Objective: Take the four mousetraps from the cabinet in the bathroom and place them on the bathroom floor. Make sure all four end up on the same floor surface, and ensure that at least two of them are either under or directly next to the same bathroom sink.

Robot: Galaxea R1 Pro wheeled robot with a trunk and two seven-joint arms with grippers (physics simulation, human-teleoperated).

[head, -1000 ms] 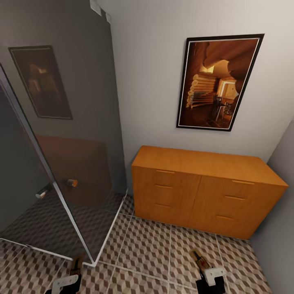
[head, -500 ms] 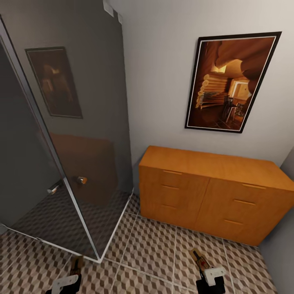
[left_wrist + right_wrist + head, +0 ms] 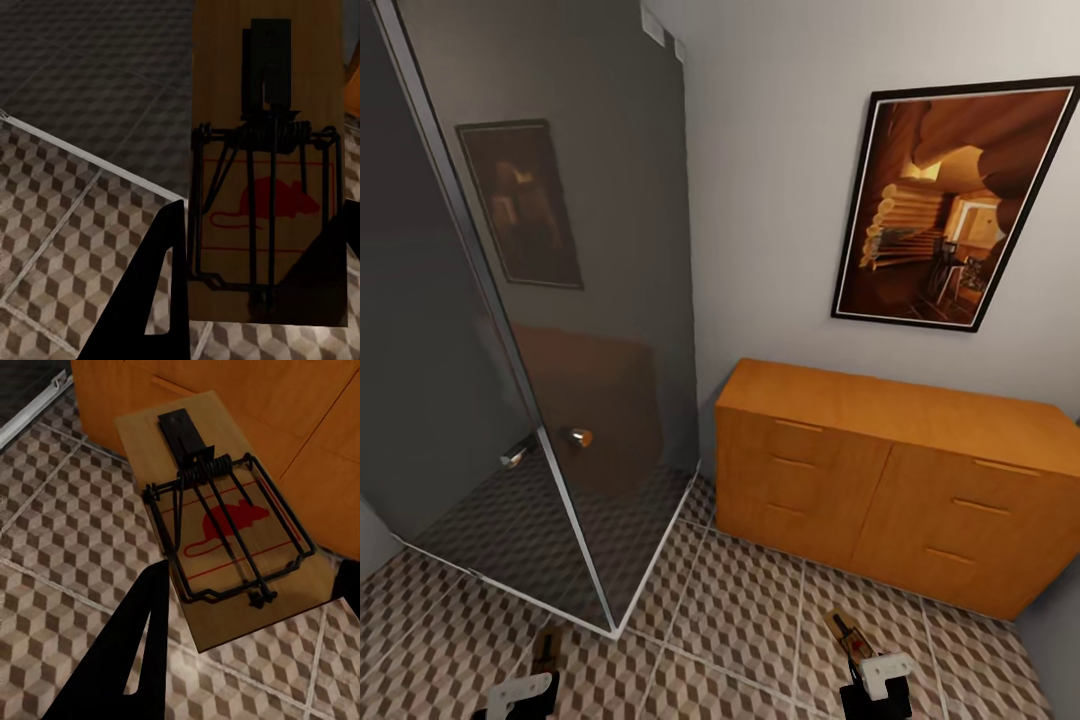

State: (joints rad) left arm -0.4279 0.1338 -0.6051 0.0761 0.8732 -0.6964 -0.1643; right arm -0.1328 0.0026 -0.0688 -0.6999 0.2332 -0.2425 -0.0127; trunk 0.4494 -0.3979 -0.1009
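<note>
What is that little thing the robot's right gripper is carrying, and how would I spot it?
Start at the orange-brown cabinet under the framed picture, then look down over the patterned floor tiles. Held in the right gripper is a mousetrap: a flat wooden board with dark wire and a red mouse printed on it.

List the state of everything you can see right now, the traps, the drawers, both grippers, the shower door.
Left gripper: shut on a mousetrap.
Left mousetrap: held, wire bar down over the red mouse mark.
Right gripper: shut on a mousetrap.
Right mousetrap: held above the floor.
Cabinet: all visible drawers closed.
Shower door: glass, whether latched cannot be told.
</note>
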